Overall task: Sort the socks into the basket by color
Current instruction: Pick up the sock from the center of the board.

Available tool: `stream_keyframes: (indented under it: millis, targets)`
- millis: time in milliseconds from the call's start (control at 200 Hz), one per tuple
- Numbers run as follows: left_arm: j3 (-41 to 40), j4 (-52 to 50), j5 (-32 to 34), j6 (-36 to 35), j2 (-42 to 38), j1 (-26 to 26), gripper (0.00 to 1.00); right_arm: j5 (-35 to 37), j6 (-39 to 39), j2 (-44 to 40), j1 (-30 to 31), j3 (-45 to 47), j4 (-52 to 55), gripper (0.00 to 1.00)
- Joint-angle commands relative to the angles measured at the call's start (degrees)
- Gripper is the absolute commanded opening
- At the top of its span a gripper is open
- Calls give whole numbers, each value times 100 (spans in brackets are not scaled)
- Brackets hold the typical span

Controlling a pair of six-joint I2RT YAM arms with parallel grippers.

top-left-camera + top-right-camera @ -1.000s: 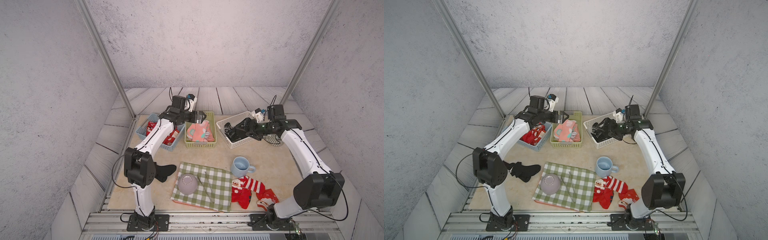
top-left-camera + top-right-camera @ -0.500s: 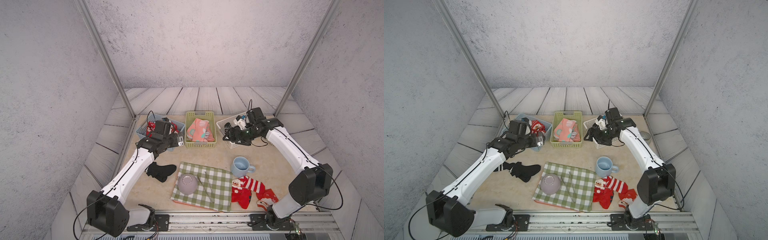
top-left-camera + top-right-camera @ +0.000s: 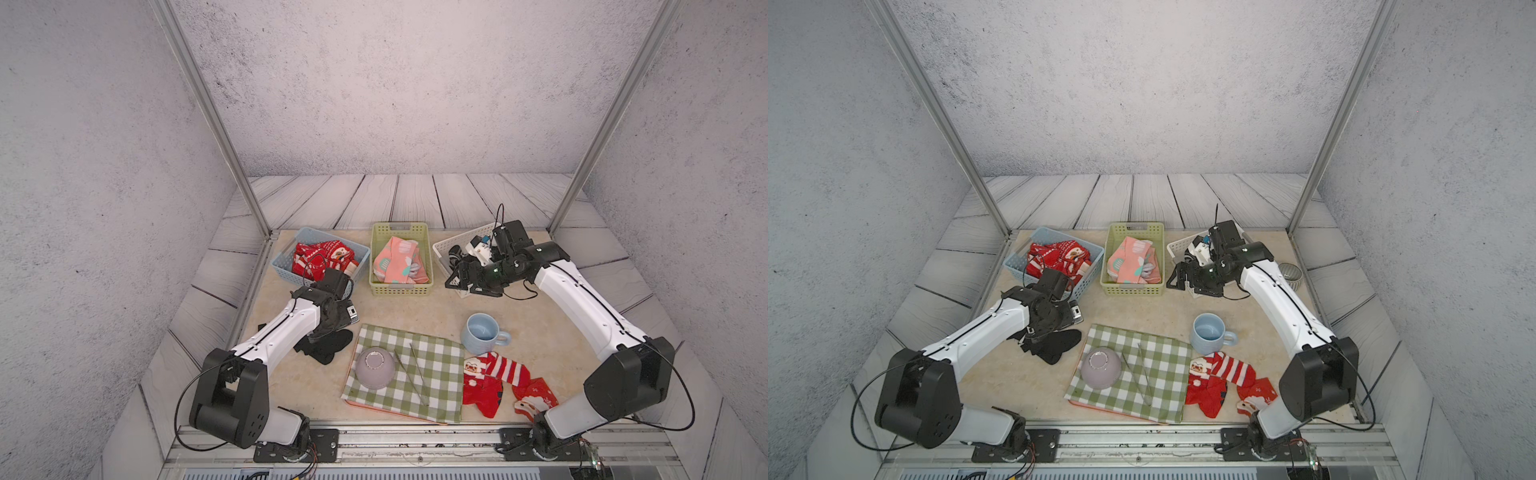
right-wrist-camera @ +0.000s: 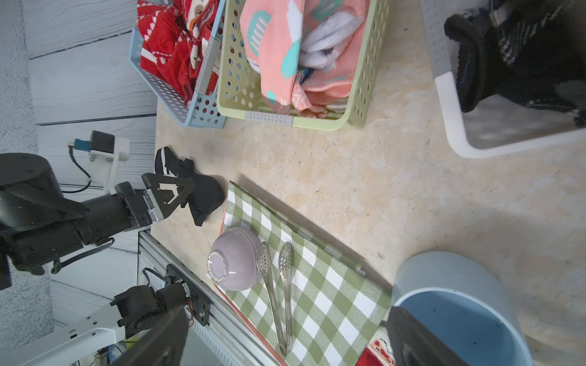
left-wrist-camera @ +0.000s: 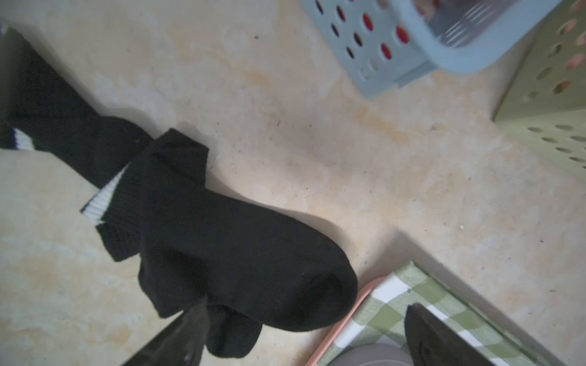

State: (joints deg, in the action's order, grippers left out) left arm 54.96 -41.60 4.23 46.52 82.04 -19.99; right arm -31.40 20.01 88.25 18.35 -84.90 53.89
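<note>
Two black socks (image 5: 237,253) lying crossed on the bare table (image 5: 317,126), just beside the corner of the green-checked cloth (image 5: 399,294). Judged the next pick for the left gripper (image 5: 307,309), poised above the toe end, jaws wide apart, nothing held.

For a clean pick:

1. Shift toward the sock body, away from the cloth and the pink edge (image 5: 348,317) beneath it. Note one finger (image 5: 425,336) over that corner, where closing risks catching fabric.
2. Descend straight down until both fingers bracket a raised fold, then close fully.
3. Lift slowly. Accept both socks if tangled — same colour, same destination.
4. Carry to the white basket (image 3: 446,246), already holding dark socks (image 4: 507,63). Expect a long reach across the table. Consider releasing within reach of the right gripper (image 4: 288,312), spread open and empty at the near corner of that basket.

Elsewhere: red Christmas socks (image 3: 320,257) in the blue basket (image 3: 280,262) and pink socks (image 3: 399,262) in the green basket (image 3: 400,227). More red socks (image 3: 494,380) loose on the table near the blue mug (image 3: 482,332) — not yet sorted.
</note>
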Motion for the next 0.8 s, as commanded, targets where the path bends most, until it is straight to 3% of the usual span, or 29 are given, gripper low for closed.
stream_keyframes:
  millis: [0,90,495,610,796]
  targets:
    - [-99,202,-232,195,253,50,89,-68,-59,-65,12,88,-23,99]
    - [-143,324,-407,188,455,49,75,-51,-76,-15,20,37,26,99]
    - [-233,783,-726,43,1136,-119,72,-62,-42,78,19,45,1,99]
    - [-262,774,-704,26,1343,-117,66,-68,-41,79,19,46,-3,99]
    - [-318,754,-740,16,1307,-128,33,-80,-24,104,17,42,-32,99]
